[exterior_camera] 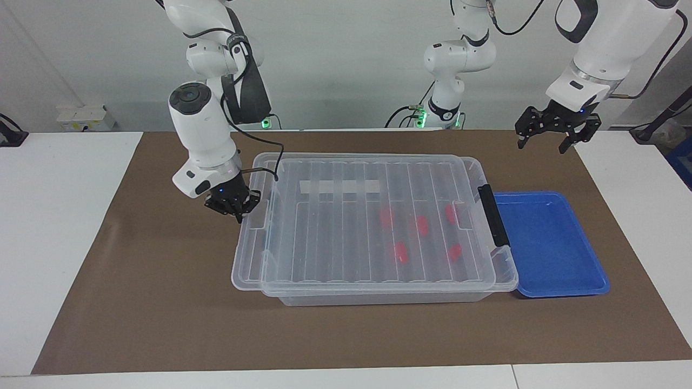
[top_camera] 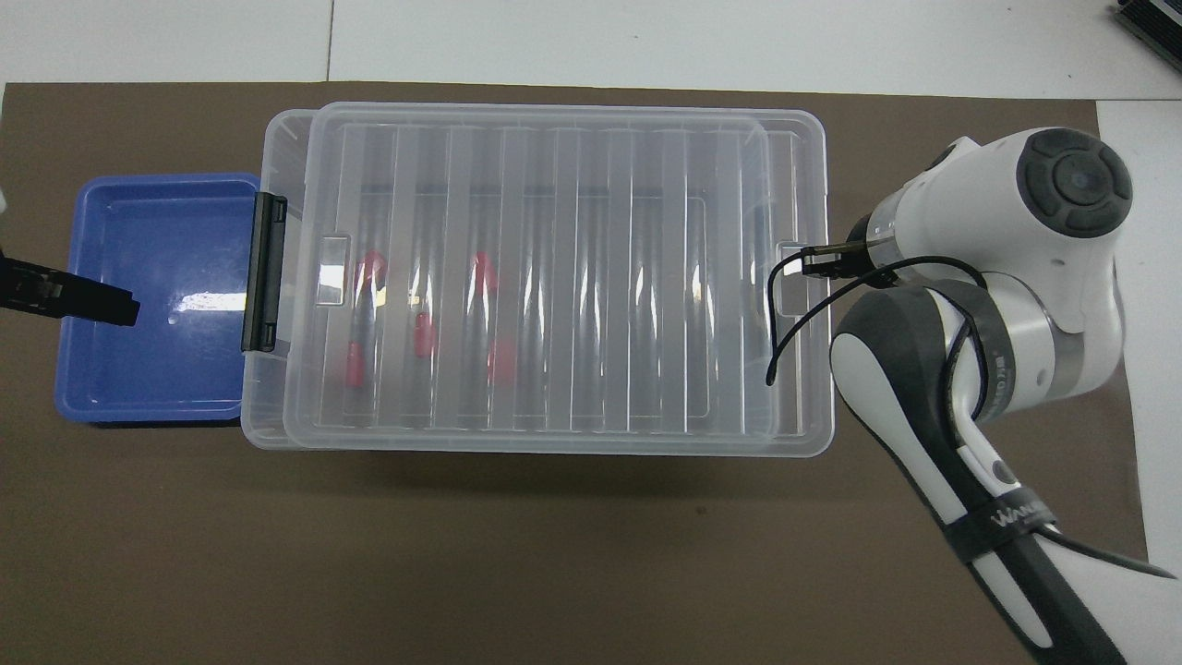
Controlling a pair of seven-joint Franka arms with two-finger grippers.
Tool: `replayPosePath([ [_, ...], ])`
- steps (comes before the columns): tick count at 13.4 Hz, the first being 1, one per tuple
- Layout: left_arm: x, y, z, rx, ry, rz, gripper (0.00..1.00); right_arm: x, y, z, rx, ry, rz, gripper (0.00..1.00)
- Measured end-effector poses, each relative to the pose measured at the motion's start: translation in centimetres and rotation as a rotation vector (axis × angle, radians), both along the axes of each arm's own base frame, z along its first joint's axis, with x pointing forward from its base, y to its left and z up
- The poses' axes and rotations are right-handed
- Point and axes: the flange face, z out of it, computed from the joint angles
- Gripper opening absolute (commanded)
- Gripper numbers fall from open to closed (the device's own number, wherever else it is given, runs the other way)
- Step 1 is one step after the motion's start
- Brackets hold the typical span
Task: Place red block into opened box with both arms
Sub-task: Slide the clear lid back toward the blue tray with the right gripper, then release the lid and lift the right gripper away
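Five small bright red plastic blocks (exterior_camera: 421, 226) lie inside the large clear plastic storage box (exterior_camera: 378, 294), bunched toward the left arm's end. They show only as blurred pink-red smears through the ribbed transparent lid (exterior_camera: 357, 221), so their shapes and exact poses cannot be made out. The lid covers almost the whole box and overhangs it at the right arm's end. In the facing view, the box's dark grey handle bar (exterior_camera: 492, 214) sits at about 3 o'clock from the blocks, and a shallow blue plastic tray (exterior_camera: 557, 270) lies just past it, touching the box's end.

At 9 o'clock from the blocks, the right gripper (exterior_camera: 236, 208) is at the lid's end tab, its fingers closed together; whether they pinch the tab or only press against it is not clear. In the overhead view the white arm hides most of this gripper. The left gripper (exterior_camera: 551, 131) hangs in the air at about 2 o'clock, fingers spread wide, holding nothing; the overhead view cuts it off at the frame edge, over the tray.
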Motion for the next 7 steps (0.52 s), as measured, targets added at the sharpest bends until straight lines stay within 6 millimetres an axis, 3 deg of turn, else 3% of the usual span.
replayPosePath([
  [7, 0.0, 0.2, 0.0, -0.001, 0.000, 0.005, 1.00, -0.2, 1.4, 0.3, 0.006, -0.022, 0.023, 0.00],
])
